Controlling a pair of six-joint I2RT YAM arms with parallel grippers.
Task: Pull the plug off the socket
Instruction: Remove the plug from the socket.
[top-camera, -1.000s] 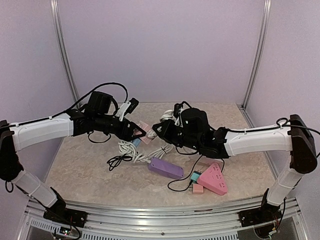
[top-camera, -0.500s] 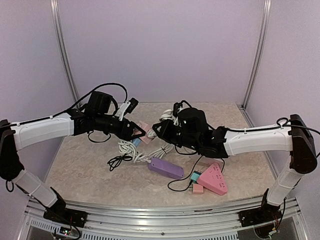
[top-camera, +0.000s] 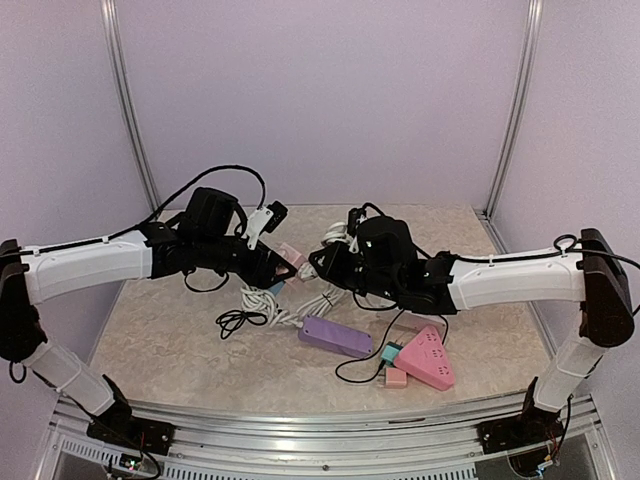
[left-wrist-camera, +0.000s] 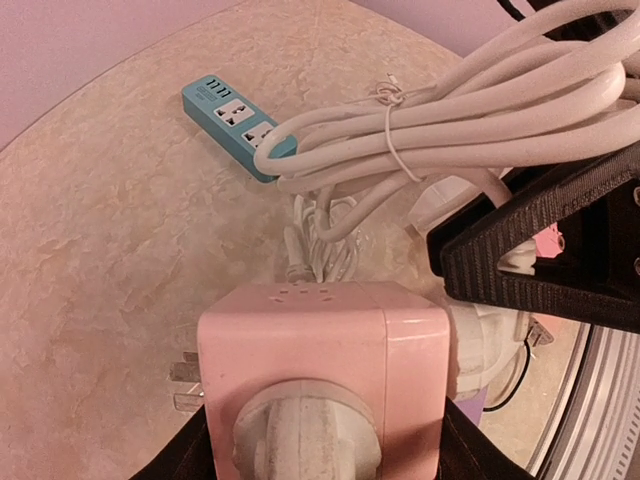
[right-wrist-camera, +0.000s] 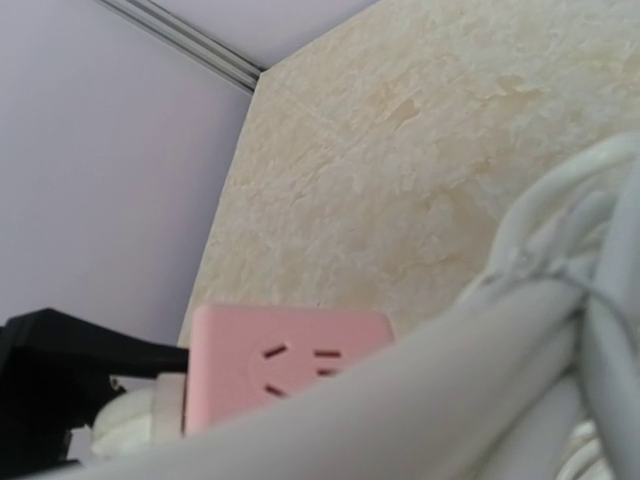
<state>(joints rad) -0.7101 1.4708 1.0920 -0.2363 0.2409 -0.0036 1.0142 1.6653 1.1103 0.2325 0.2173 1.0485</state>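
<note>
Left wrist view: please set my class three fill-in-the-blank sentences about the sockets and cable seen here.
The round white plug sits in a ___ plastic cube socket.
The tied bundle of thick cable is ___.
The teal plastic power strip shows ___ large outlets.
Missing words: pink; white; two.

A pink cube socket (left-wrist-camera: 325, 340) is held in mid-air, pin holes showing on its top face. A white round plug (left-wrist-camera: 305, 440) sits pushed fully into its near face.
</note>
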